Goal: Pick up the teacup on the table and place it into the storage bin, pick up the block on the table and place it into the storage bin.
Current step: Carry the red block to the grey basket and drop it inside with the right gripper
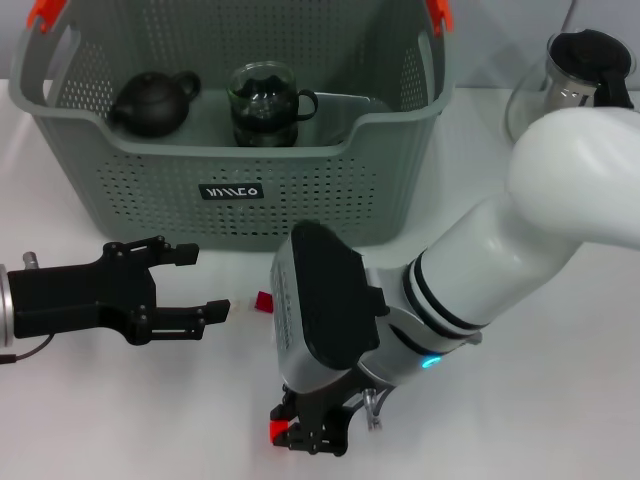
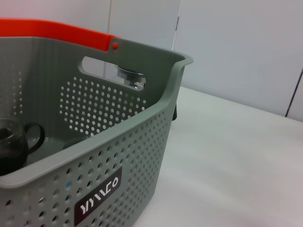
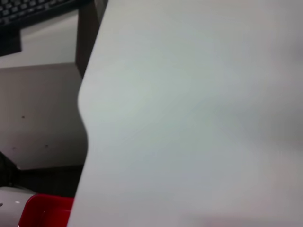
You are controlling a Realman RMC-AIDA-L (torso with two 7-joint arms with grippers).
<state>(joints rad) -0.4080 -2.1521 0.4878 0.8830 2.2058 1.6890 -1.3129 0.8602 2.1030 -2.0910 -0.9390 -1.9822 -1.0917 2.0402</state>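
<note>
Nearest the robot, at the front edge of the white table (image 1: 560, 400), the right arm's black gripper (image 1: 310, 432) points down w/ a small red block (image 1: 281, 431) between its fingertips; jaws look closed on it, though the wrist housing hides most of the contact, so that's prob. rather than certain; the right wrist view gives mostly a plain white surface, w/ a keyboard and a red shape in the corners, no fingers.

Just beyond, on the left, the left arm's black gripper (image 1: 205, 283) lies roughly level above the table, pointing toward the centre; its two fingers (image 1: 160, 250) stand well apart w/ nothing between them; a small red object (image 1: 262, 301) sits on the table just off the tip of the lower finger (can't tell what it is).

Behind both, the large grey perforated plastic storage bin (image 1: 300, 200) w/ orange handle clips (image 1: 45, 12) and black label (image 1: 232, 191) w/ white lettering; inside, on its floor, a clear glass teacup (image 1: 266, 103) w/ dark contents and a dark handle, upright near the middle; beside it, toward the left wall, a dark round teapot (image 1: 152, 102).

Farthest, right of the bin, a glass pitcher (image 1: 578, 72) w/ black lid stands on the table, partly behind the right arm.
</note>
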